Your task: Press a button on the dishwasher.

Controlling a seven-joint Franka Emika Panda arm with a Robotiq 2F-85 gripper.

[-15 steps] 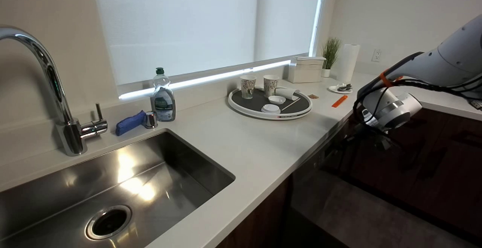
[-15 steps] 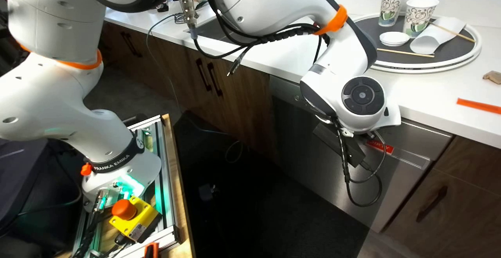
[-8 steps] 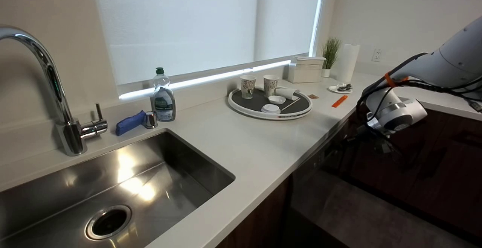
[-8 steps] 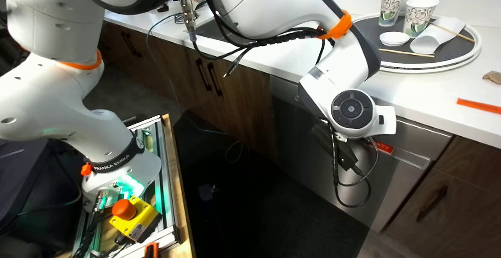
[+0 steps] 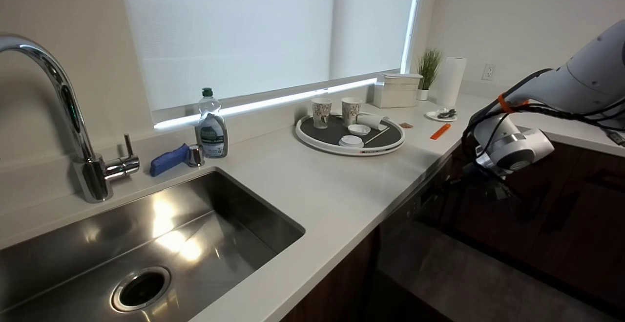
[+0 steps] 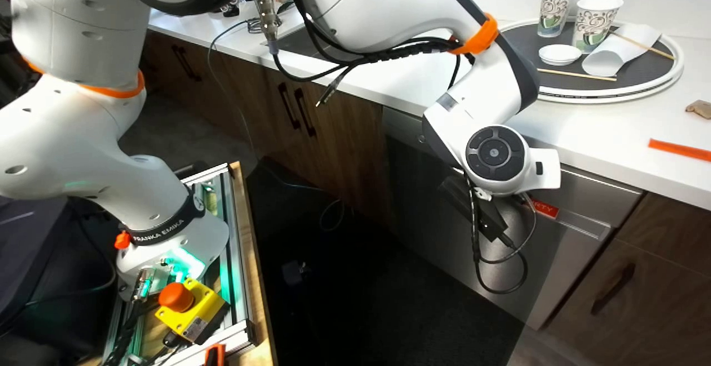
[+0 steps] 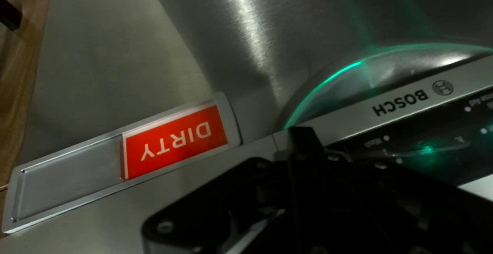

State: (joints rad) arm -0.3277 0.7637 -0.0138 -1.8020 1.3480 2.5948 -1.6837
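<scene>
Where the smooth white counter (image 6: 600, 133) ends, the dishwasher (image 6: 425, 205) sits right underneath, boxed in by wood-grain cabinets (image 6: 333, 144): brushed metal front, streaky highlights, plus a curved hollow (image 7: 396, 73) edged in green glow in the wrist view. A flat silver strip (image 7: 342, 127) lettered BOSCH runs along a glossy black control panel (image 7: 435, 146) with tiny printed labels and pale dots. Near it there's a long metal-framed sign (image 7: 175, 144) with a red block reading DIRTY, inverted from that angle.

Up top, a round tray (image 5: 327, 135) with a dark surface and raised white rim carries two patterned paper cups (image 6: 595, 24), a stack of white lids (image 6: 560, 54), a curled white sheet (image 6: 616, 60) and thin wooden sticks (image 6: 577, 75). Can't tell what's in the cups, honestly. Further along, a white plate (image 5: 431, 115) holds something small and dark (image 5: 446, 113). Beside the shiny steel sink (image 5: 224, 244) you've got a see-through soap bottle (image 5: 211, 134), green cap on, and a blue cloth-looking bundle (image 5: 168, 160).

As for the arm (image 6: 389, 10), it's a rounded white shell with an orange strap (image 6: 479, 35), reaching out to the counter's front edge with the wrist (image 6: 514, 171) bent down low in front of the dishwasher's upper part, black cables (image 6: 475, 232) looping below. The fingers (image 7: 304, 146) are closed, tips together in one matte black block that overlaps the strip's end in the wrist view. Whether they're touching it, I can't say.
</scene>
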